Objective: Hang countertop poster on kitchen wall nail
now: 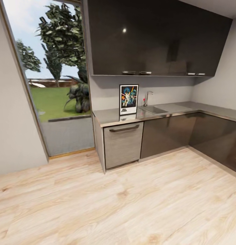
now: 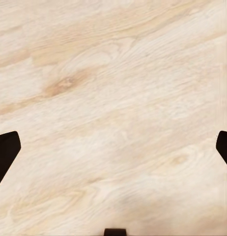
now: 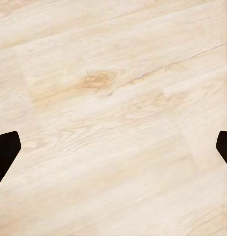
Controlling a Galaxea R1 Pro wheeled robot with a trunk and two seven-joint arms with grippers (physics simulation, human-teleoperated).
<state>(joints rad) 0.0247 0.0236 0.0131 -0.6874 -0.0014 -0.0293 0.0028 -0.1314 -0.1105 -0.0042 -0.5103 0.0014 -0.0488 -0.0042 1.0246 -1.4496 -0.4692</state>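
Head view: a pale wooden floor [image 1: 131,204] spreads before a tall garden window [image 1: 53,78] and glossy dark wall cabinets [image 1: 155,37]. Beneath them runs the kitchen countertop [image 1: 199,109], with a sink [image 1: 153,109]. The poster [image 1: 128,99] stands upright on it, against the wall, just beside the sink. Over the floor, the left gripper [image 2: 113,147] and right gripper [image 3: 113,147] hang spread wide, grasping nothing.
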